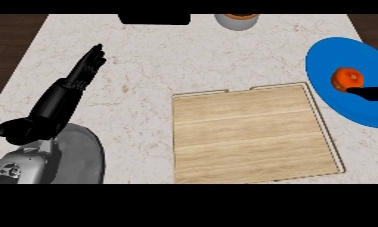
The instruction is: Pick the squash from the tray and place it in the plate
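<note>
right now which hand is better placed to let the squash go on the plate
Right. The right hand is already at the small orange squash over the round blue plate; the left hand rests open, far across the counter.

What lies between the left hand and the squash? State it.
In the head view, bare counter and the wooden tray's upper edge lie between the left hand and the squash, which sits on the blue plate.
</note>
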`<state>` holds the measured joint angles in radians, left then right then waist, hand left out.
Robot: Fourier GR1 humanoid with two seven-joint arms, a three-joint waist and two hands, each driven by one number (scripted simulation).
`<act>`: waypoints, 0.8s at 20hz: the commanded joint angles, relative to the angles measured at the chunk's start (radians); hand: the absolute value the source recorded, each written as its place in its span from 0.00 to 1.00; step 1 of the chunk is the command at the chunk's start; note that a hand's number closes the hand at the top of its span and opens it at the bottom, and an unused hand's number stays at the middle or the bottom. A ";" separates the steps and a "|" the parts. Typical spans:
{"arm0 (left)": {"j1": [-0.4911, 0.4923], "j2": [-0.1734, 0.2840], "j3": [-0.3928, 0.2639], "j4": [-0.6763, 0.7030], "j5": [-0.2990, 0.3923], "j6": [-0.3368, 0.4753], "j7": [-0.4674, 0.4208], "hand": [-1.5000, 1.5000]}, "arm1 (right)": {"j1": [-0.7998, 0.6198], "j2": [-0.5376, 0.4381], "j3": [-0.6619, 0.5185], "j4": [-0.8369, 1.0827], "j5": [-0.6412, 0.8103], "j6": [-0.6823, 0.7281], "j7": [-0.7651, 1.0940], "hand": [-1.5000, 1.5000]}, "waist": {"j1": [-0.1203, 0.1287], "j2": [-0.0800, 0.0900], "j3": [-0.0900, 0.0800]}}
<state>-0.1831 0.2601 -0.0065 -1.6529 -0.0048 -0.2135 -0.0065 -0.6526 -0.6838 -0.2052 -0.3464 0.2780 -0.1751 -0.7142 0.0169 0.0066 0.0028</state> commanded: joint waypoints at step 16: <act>0.052 -0.038 -0.018 -0.033 -0.023 0.002 -0.018 0.50 | 0.140 -0.254 -0.231 0.141 -0.281 0.737 -0.161 0.00 | 0.005 0.003 0.002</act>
<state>-0.1602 0.2345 -0.0127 -1.6666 -0.0264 -0.2063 -0.0110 -0.5520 -0.8923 -0.4222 -0.2269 0.0079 0.4267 -0.7764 0.0153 0.0080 0.0035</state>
